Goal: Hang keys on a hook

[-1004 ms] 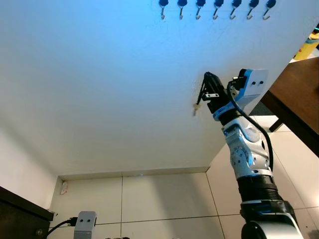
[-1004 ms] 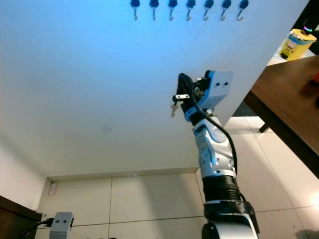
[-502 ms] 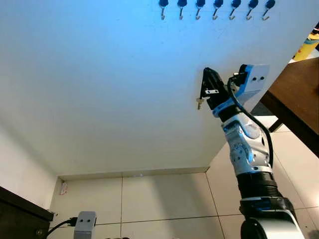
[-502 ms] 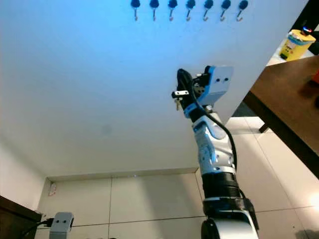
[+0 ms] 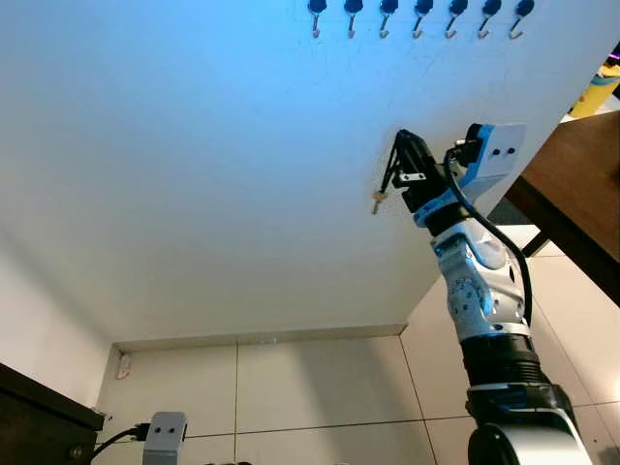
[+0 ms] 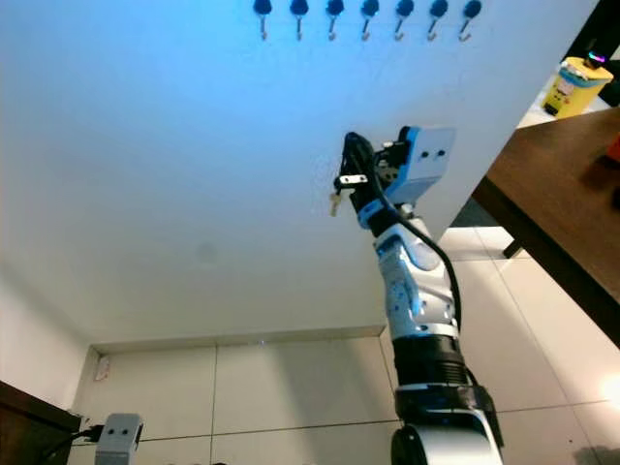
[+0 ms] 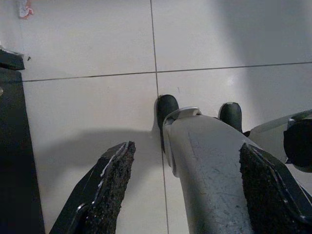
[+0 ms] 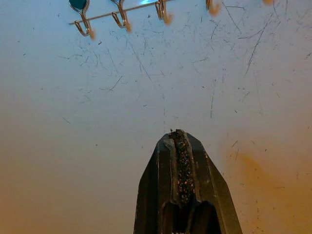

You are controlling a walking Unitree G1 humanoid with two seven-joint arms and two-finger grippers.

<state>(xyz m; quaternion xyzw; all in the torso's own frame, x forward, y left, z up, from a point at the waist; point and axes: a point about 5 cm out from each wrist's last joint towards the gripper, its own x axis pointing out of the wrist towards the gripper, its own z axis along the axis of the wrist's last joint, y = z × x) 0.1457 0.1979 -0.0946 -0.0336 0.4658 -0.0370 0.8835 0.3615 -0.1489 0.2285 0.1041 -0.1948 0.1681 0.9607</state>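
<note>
A row of several small metal hooks [image 5: 419, 19] with dark knobs is fixed high on the white wall [image 5: 213, 165]. My right gripper [image 5: 401, 143] is raised in front of that wall, well below the hooks, and is shut on the keys. One small key [image 5: 377, 201] dangles from its tip on a black cord loop. Along the right wrist view, the closed fingertips [image 8: 178, 141] point up at the scratched wall with the hooks [image 8: 122, 18] above. My left gripper [image 7: 185, 147] hangs open over the tiled floor, beside my own leg.
A dark brown table [image 5: 577, 189] juts in at the right with a yellow container [image 5: 598, 92] behind it. Dark furniture [image 5: 39, 418] and my left gripper's camera mount sit low on the left. Pale tiles [image 5: 320, 387] cover the floor below the wall.
The right gripper rose slightly with the keys. The dangling key has swung a little to the left. The hooks and wall have not moved.
</note>
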